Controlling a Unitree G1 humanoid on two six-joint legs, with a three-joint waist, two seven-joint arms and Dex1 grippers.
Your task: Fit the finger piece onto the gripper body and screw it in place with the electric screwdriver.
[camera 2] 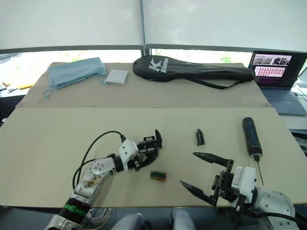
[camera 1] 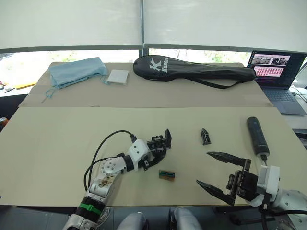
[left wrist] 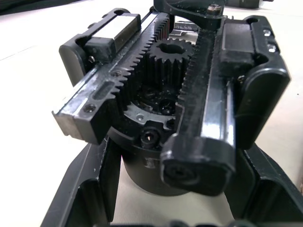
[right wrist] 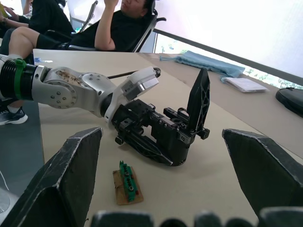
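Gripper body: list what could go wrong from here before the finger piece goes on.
1. The left gripper is open around the gripper body with its one finger sticking up; if the grip slips, the body may tip and lose alignment.
2. The finger piece is small and lies flat, so the open right gripper may nudge it away.
3. The small green-brown box lies close beside the body and could get knocked.
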